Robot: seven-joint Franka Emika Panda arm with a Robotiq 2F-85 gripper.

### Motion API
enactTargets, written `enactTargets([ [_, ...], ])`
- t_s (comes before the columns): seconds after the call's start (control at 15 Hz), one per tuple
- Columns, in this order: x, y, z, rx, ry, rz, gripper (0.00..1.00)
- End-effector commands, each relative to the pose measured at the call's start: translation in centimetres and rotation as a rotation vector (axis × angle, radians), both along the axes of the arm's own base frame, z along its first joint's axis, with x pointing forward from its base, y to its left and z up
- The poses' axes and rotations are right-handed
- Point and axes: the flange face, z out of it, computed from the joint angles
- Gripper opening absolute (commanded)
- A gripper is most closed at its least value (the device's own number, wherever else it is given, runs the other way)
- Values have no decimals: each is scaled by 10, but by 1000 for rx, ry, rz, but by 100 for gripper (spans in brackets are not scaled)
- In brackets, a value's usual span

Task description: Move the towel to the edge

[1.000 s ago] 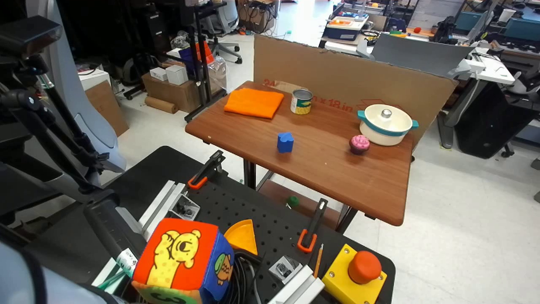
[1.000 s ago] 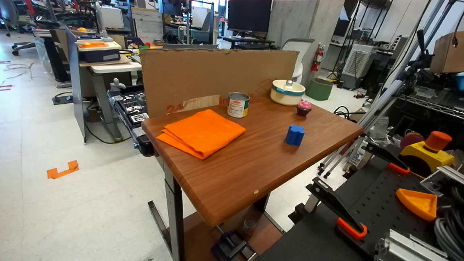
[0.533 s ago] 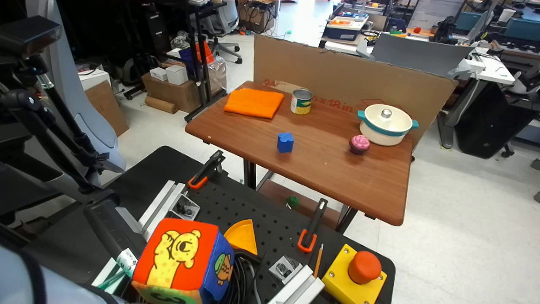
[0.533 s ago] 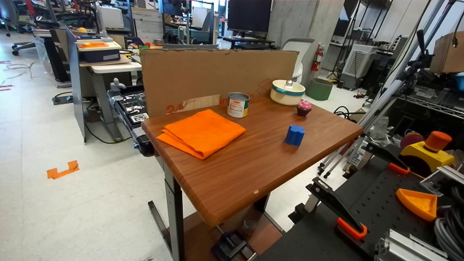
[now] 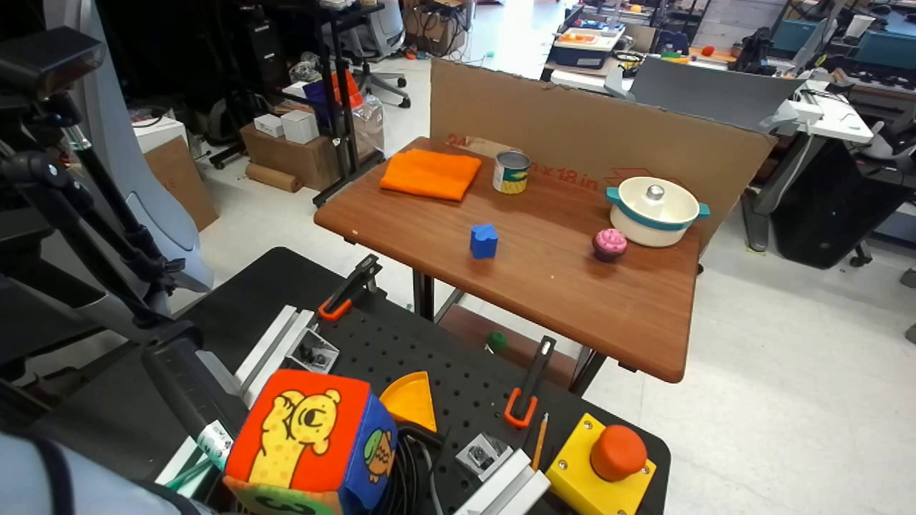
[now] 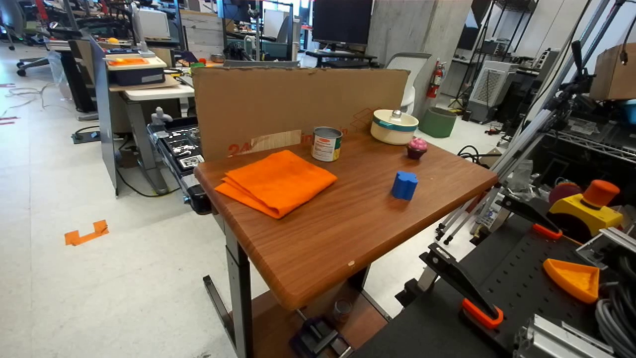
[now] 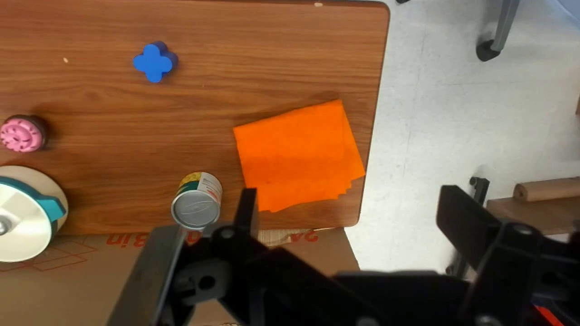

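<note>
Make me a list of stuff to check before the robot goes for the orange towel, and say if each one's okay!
1. Gripper open: ok; its fingers stand wide apart.
2. Towel with nothing lying on it: ok.
3. Can apart from the towel: ok; tabletop shows between them.
4. Both fingers over the towel: not ok, it seems; in the wrist view one is seen against the floor.
5. Gripper height above the towel: ok; the fingers are well above table height.
6. Towel's way to the short edge: ok; in an exterior view, a strip of tabletop shows between them.
</note>
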Motion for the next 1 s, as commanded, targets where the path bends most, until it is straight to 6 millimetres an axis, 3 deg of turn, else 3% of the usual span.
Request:
enactTargets([
  [0.0, 42, 0, -25, -68, 1, 30, 100],
  [0.53, 120, -1, -121, -156, 104, 0, 100],
  [0.93, 155, 9, -186, -165, 142, -40, 100],
])
